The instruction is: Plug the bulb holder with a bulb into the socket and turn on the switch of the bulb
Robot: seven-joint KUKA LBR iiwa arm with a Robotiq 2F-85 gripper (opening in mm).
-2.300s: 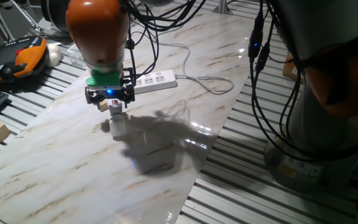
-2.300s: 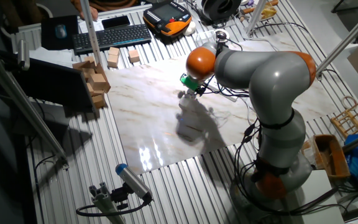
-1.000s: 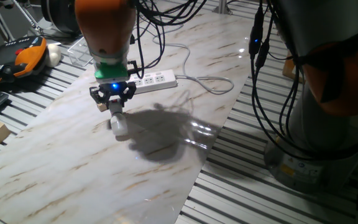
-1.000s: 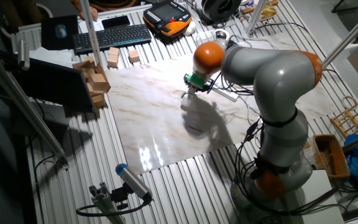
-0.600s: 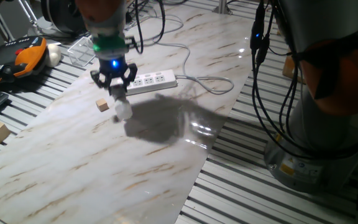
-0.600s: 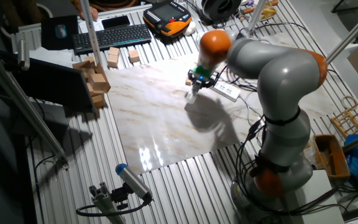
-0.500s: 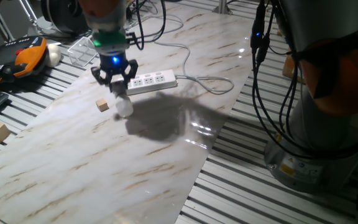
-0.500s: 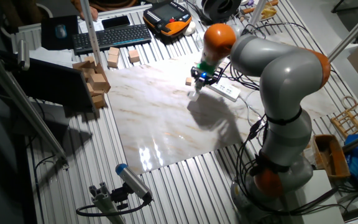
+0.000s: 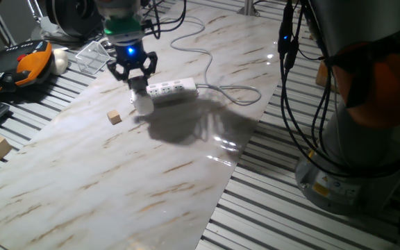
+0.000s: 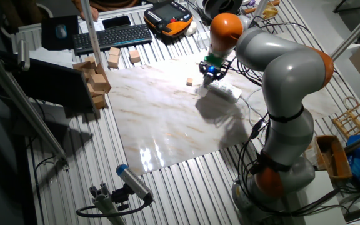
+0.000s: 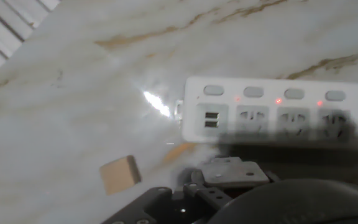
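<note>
My gripper [image 9: 135, 78] is shut on the white bulb holder [image 9: 139, 90], and the frosted bulb [image 9: 144, 105] hangs below it, pointing down. They hover at the left end of the socket [image 9: 173, 89], a long white power strip with a white cord. From the other side, the gripper [image 10: 209, 76] stands over the far end of the socket [image 10: 226, 92]. The hand view looks down on the socket [image 11: 272, 116], with a row of outlets and small red lights. Dark hand parts fill its bottom edge and hide the holder.
A small tan cube [image 9: 114, 117] lies left of the gripper, also seen as the cube [image 11: 120, 175] in the hand view. At the far left are a white ball [image 9: 60, 62], an orange pendant [image 9: 28, 60], a clear tray [image 9: 92, 55], a keyboard [image 10: 112, 37] and wooden blocks [image 10: 96, 79].
The gripper has carried the holder and bulb from the middle of the table back and right, past the tan cube, to the socket's left end.
</note>
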